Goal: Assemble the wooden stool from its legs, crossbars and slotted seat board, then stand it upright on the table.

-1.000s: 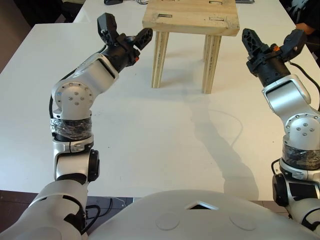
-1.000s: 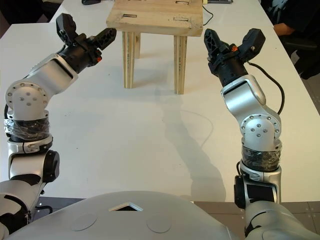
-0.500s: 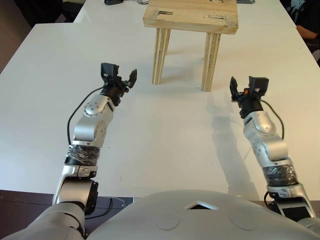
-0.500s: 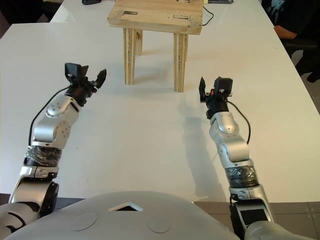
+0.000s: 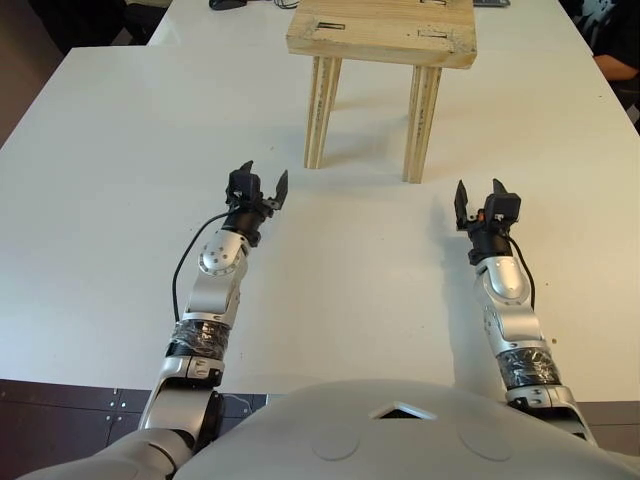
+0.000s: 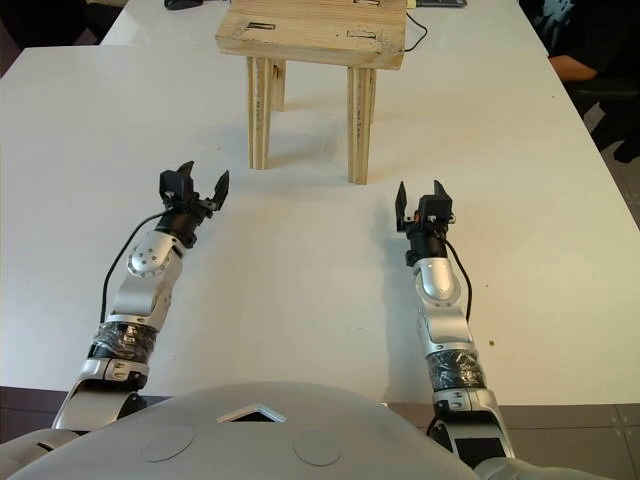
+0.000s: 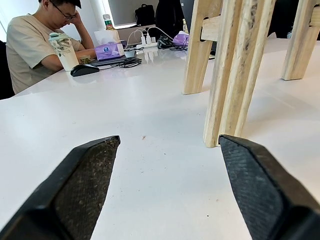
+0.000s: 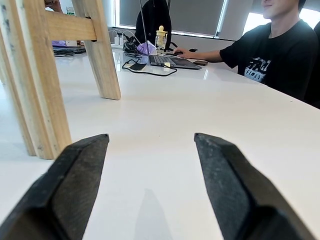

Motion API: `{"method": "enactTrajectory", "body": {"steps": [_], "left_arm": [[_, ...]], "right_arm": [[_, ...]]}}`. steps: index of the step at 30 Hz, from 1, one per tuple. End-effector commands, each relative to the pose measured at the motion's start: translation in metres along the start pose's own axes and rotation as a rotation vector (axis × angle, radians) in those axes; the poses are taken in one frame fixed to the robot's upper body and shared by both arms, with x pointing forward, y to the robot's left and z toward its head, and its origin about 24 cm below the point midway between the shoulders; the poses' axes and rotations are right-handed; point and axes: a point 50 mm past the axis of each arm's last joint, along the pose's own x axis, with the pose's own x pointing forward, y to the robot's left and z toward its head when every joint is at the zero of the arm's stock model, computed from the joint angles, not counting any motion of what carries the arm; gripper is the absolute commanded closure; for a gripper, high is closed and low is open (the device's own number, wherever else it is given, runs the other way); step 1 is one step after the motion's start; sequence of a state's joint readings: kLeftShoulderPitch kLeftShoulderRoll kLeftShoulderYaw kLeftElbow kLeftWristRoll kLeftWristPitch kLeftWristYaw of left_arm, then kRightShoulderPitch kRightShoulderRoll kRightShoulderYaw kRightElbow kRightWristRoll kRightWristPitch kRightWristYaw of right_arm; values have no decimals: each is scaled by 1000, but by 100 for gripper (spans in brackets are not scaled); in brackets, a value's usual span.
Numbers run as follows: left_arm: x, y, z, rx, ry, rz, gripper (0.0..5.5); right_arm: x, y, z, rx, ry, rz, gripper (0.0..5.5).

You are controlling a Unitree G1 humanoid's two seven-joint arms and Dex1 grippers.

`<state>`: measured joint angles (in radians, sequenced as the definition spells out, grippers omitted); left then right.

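- While we're looking down over both arms, the white table point(image 5: 120, 150) is taking up nearly the whole scene, running far out ahead of us.
- We're seeing the wooden stool point(image 5: 380, 55) standing upright toward the far middle of that table, all put together.
- Its seat board point(image 5: 385, 25) is sitting flat on top, with rectangular slots point(image 5: 329, 26) showing near the corners.
- The near legs point(image 5: 318, 112) are standing straight on the surface. From the left wrist we're catching a crossbar point(image 7: 212, 27) running between two legs, high up under the seat.
- Both arms are lying stretched forward and low over the table, one on each side, short of the stool.
- The left gripper point(image 5: 265, 172) is hanging just above the surface, in front of the near-left leg and a little to its left. Its fingers point(image 7: 85, 185) are spread wide with only bare tabletop between them.
- The right gripper point(image 5: 478, 186) is matching it on the other side, in front of the near-right leg point(image 5: 422, 122) and a little to its right. Its fingers point(image 8: 75, 185) are standing wide apart too, gripping nothing.
- Neither gripper is touching the tabletop.
- Smallest of all, a dark computer mouse point(image 7: 85, 69) is lying on the table well beyond the stool.
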<state>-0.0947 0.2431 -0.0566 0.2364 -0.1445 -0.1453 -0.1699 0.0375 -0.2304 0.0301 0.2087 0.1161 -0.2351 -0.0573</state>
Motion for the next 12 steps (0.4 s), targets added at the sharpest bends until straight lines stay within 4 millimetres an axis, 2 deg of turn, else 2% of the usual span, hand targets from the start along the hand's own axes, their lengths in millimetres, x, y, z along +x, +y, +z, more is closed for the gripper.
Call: {"method": "enactTrajectory", "body": {"steps": [1,7,12], "left_arm": [[2,2,-3,28,3,34,184],[6,-1,-4,38,2,69,184],[8,-9,-3,-23,8,67,184]], "right_arm": [[11,-3,3,-5,-8,-6,235],[25,0,11,15,-12,-40,235],[46,24,33,50,-35,-40,235]]}}
